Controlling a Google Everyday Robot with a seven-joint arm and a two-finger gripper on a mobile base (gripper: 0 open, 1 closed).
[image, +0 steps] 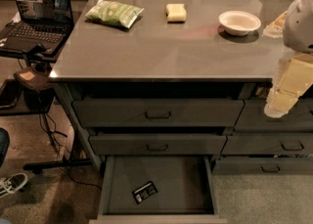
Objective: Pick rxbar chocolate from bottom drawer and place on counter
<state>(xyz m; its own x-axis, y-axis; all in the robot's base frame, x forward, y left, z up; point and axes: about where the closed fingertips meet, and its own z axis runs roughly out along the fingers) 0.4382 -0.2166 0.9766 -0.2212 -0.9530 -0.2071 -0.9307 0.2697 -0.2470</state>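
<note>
The rxbar chocolate [145, 192], a small flat black wrapper with white print, lies on the floor of the open bottom drawer [112, 189], near its front and left of centre. The drawer is pulled out below two closed handled drawers. The grey glossy counter [161, 47] spans the top of the view. My gripper [277, 106] hangs at the far right, in front of the right-hand drawer column, higher than the counter top. It is well above and to the right of the bar and holds nothing that I can see.
On the counter are a green snack bag [114, 12], a pale yellow block [176, 12] and a white bowl [239, 22]. A side stand with a laptop [41, 3] is at the left, with cables and a shoe [11, 184] on the floor.
</note>
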